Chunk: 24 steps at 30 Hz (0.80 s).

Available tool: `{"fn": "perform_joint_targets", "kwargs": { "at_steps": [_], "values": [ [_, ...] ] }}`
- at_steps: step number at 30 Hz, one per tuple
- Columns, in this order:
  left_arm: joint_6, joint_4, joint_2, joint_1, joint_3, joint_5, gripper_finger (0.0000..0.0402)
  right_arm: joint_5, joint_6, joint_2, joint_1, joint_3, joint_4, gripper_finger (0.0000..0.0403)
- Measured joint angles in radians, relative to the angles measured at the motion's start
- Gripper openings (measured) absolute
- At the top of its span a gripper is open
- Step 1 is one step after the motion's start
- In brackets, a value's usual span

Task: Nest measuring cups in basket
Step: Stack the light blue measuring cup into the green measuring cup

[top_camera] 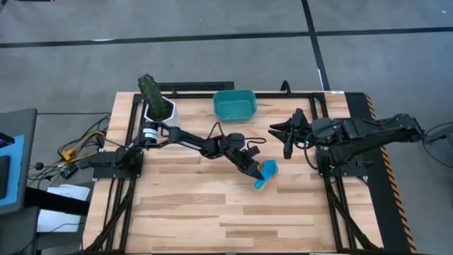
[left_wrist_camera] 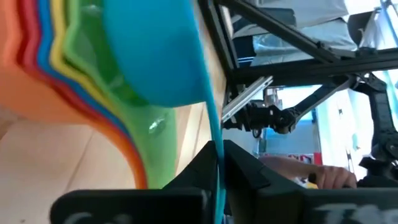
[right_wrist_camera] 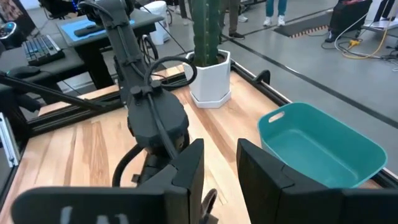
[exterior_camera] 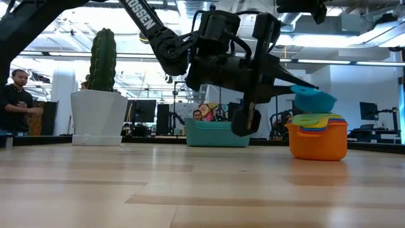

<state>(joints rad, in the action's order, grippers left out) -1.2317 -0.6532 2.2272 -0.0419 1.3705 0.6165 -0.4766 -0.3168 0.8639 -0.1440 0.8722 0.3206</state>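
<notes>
A stack of nested measuring cups (exterior_camera: 318, 140), orange outermost with red, blue, yellow and green inside, stands upright on the table a little right of centre (top_camera: 262, 183). My left gripper (top_camera: 255, 167) is shut on a light blue measuring cup (exterior_camera: 314, 99) right over the stack. The cup's bowl (left_wrist_camera: 155, 50) reaches down to the green cup (left_wrist_camera: 124, 93). The teal basket (top_camera: 234, 104) rests on the table at the far edge. My right gripper (right_wrist_camera: 217, 168) hangs open above the table's right side, with nothing between its fingers. My left gripper pinches the blue cup's flat handle (left_wrist_camera: 216, 134) between its two fingers, with the handle edge-on in the left wrist view. The fingers come nearly level from the table's far-left side and lie across the handle. The cup hangs tilted over the stack. I cannot tell whether its bowl touches the green cup.
A white pot with a tall cactus (top_camera: 157, 103) stands at the far left corner, left of the basket. Bare wood lies toward the near edge (top_camera: 226, 227). Black frame rails run along the table's sides (top_camera: 340, 205). People show in the room beyond (exterior_camera: 12, 101).
</notes>
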Motion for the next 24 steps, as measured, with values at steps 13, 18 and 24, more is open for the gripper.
{"fn": "perform_joint_targets", "kwargs": {
  "at_steps": [13, 18, 24],
  "values": [
    [-0.003, 0.013, 0.000, -0.002, 0.000, 0.050, 0.0069, 0.000, 0.000, 0.000, 0.000, 0.000, 0.011, 0.0118],
    [0.010, 0.010, -0.001, 0.000, 0.000, 0.088, 0.0089, 0.000, -0.006, 0.000, 0.000, 0.000, 0.029, 0.0118],
    [0.057, 0.016, -0.011, 0.002, -0.001, 0.119, 0.0110, 0.000, -0.016, 0.000, 0.000, 0.000, 0.042, 0.0118]
  ]
}}
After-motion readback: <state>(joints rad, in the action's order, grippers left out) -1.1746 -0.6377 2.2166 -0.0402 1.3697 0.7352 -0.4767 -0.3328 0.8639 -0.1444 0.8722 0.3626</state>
